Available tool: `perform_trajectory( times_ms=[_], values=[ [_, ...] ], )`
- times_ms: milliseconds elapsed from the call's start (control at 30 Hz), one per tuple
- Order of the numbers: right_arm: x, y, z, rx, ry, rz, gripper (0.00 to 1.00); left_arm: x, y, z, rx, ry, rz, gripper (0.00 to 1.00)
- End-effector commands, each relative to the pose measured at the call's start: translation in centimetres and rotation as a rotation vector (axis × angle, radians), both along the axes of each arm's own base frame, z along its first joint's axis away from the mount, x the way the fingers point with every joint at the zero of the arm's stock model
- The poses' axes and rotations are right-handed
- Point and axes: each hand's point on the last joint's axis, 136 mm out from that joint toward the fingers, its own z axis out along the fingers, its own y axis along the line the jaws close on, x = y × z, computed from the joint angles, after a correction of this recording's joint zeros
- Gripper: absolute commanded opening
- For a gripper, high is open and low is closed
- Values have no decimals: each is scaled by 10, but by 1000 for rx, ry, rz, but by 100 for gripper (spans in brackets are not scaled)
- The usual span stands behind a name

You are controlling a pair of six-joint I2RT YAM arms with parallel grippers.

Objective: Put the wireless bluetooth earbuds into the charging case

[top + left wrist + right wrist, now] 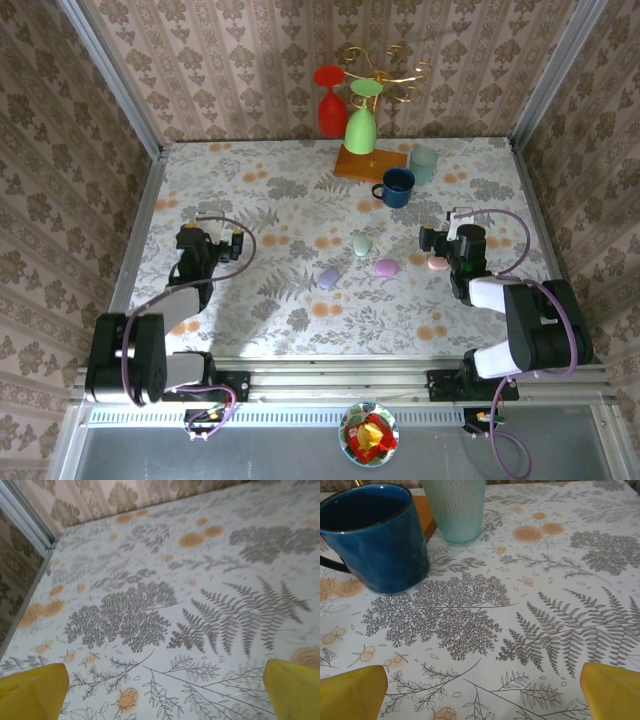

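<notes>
I read left arm bent at the elbow, reaching forward | left end effector (213, 241) jaws spread wide, yellow fingertips (32, 690) at the wrist view's lower corners | right arm bent likewise, wrist angled inward | right end effector (440, 238) jaws spread just as wide, yellow fingertips (352, 692) far apart

The worktop (250, 180) is showing grey ferns and orange blooms; the mug (375, 535) is gleaming deep blue, the tumbler (455, 507) looking pale, dimpled teal.

Blue mug (375, 535) handle, teal cup (455, 510) top cut off.
</notes>
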Motion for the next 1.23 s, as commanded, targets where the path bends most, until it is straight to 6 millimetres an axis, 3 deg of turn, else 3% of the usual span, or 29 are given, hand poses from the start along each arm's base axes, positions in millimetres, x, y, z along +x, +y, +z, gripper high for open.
perform_trajectory(
  times_ms=[0,133,267,533,700,1033,1200],
  values=[
    [16,5,17,5,-89,45,100,19,0,7,-37,-67,6,100],
    [18,6,9,10,-71,53,100,33,13,-11,-59,-15,57,100],
    [19,5,10,13,-75,54,100,36,24,-12,-124,-11,64,100],
    [19,5,9,13,-72,53,100,31,22,-16,-118,-24,59,100],
    [19,5,9,13,-72,52,100,22,-1,-13,-80,-113,-59,100],
    [19,5,9,13,-70,52,100,23,1,-16,-80,-89,-47,100],
    [20,5,9,12,-71,51,100,29,18,-18,-102,-60,43,100]
  ],
)
